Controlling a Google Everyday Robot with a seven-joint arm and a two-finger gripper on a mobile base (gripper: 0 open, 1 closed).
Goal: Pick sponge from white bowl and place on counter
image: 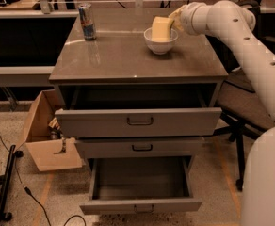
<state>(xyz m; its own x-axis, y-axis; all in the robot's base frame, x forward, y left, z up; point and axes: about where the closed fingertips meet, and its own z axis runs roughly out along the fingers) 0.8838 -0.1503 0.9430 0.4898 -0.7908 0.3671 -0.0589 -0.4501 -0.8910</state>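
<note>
In the camera view, the sponge (160, 28) stands on end in the white bowl (161, 45). The hand (175, 21) is against its right edge, grip impossible to tell. The robot should lift clear of the rim, then lower onto bare worktop (118, 55) left of the bowl.

Drink can (86, 21) sits far left. Top drawer (138, 121) and bottom drawer (140, 194) are both pulled open. Cardboard box (45, 138) on the floor left, dark chair (243, 100) right.
</note>
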